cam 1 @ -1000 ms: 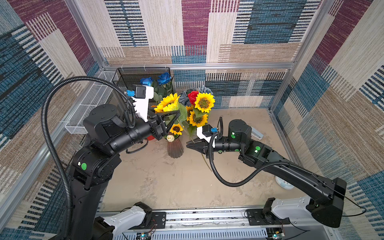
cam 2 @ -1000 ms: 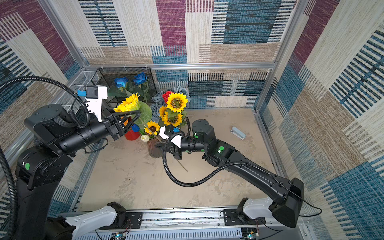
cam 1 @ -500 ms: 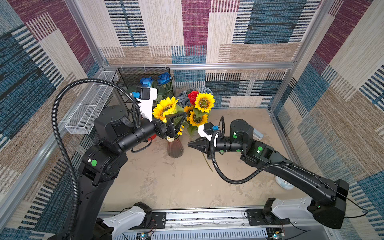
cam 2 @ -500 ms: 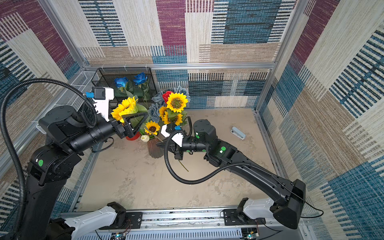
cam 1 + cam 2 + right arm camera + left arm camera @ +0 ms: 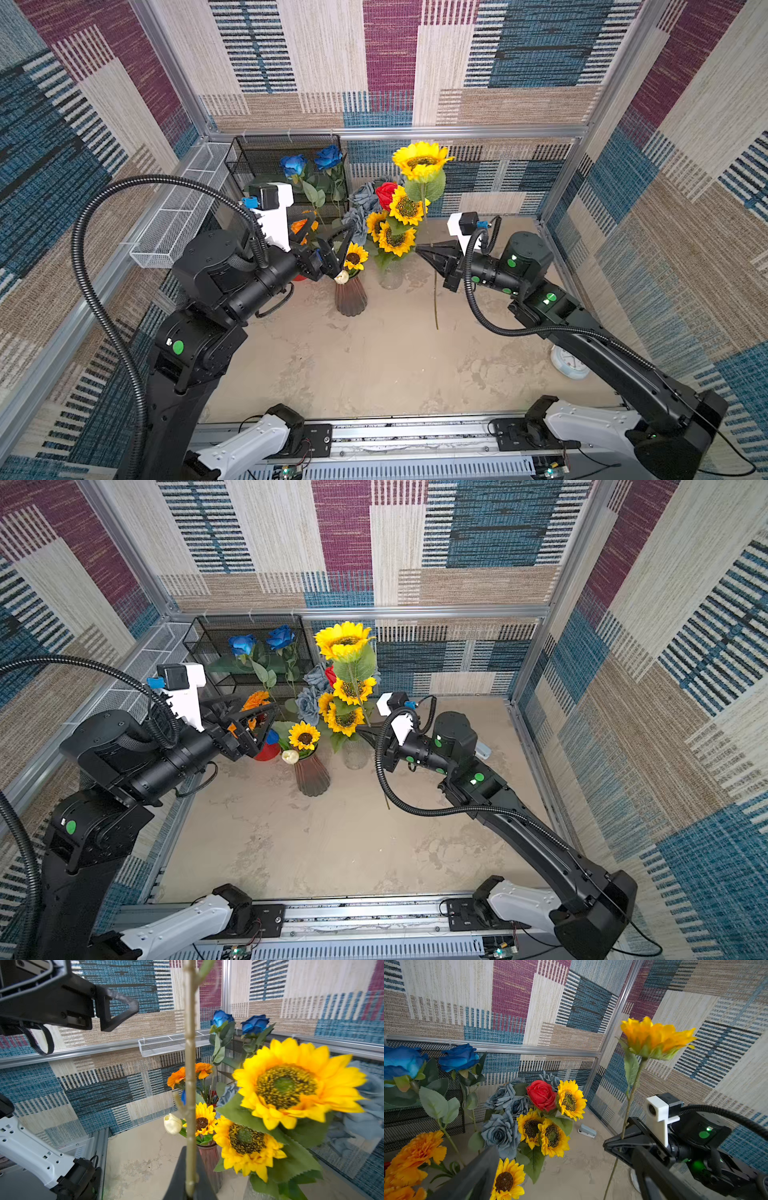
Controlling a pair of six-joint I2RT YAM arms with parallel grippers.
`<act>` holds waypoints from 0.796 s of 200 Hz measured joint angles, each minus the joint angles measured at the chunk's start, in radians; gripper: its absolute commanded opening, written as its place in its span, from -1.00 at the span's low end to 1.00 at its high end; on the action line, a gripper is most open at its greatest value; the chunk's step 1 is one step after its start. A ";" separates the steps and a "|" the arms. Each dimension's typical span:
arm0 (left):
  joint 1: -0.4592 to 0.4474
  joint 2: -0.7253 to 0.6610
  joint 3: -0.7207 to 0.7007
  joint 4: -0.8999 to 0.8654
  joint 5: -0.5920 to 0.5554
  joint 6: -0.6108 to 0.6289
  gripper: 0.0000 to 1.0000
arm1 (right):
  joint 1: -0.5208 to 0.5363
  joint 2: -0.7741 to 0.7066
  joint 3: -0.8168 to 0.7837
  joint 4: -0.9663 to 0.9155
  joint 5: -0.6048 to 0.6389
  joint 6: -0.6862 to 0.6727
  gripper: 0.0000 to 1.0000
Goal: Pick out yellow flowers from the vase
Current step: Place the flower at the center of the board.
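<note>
This is a robot lab booth. Two black robot arms (image 5: 199, 353) sit on a metal rail (image 5: 395, 436), and patterned cloth walls (image 5: 390, 50) stand around the tabletop (image 5: 374, 361).

The left arm (image 5: 199, 345) rises from the near rail and bends at the elbow, so its forearm points about level toward the middle. The left gripper (image 5: 332, 247) has its jaws wide apart and is empty. The right arm (image 5: 602, 353) stretches low and long from the near rail. The right gripper (image 5: 426, 252) is clamped on the stem of an upright sunflower (image 5: 422, 162).
</note>
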 measured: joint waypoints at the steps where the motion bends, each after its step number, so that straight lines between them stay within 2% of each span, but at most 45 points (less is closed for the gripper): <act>1: 0.000 0.000 0.000 0.000 0.000 0.000 0.99 | -0.005 -0.003 -0.002 0.001 0.003 0.003 -1.00; 35: 0.000 0.004 -0.029 0.009 -0.007 0.006 0.99 | -0.161 -0.054 -0.039 0.026 0.097 0.132 -1.00; 60: 0.000 -0.010 -0.086 0.034 -0.037 0.006 0.99 | -0.309 -0.027 -0.078 0.025 0.158 0.246 -1.00; 101: 0.000 -0.016 -0.138 0.063 -0.084 0.005 0.99 | -0.422 0.203 -0.019 -0.117 0.171 0.342 -1.00; 141: 0.000 0.006 -0.138 0.063 -0.104 0.006 1.00 | -0.465 0.430 0.090 -0.240 0.152 0.356 -1.00; 159: 0.000 0.003 -0.144 0.063 -0.105 0.006 0.99 | -0.467 0.560 0.186 -0.320 0.132 0.340 -1.00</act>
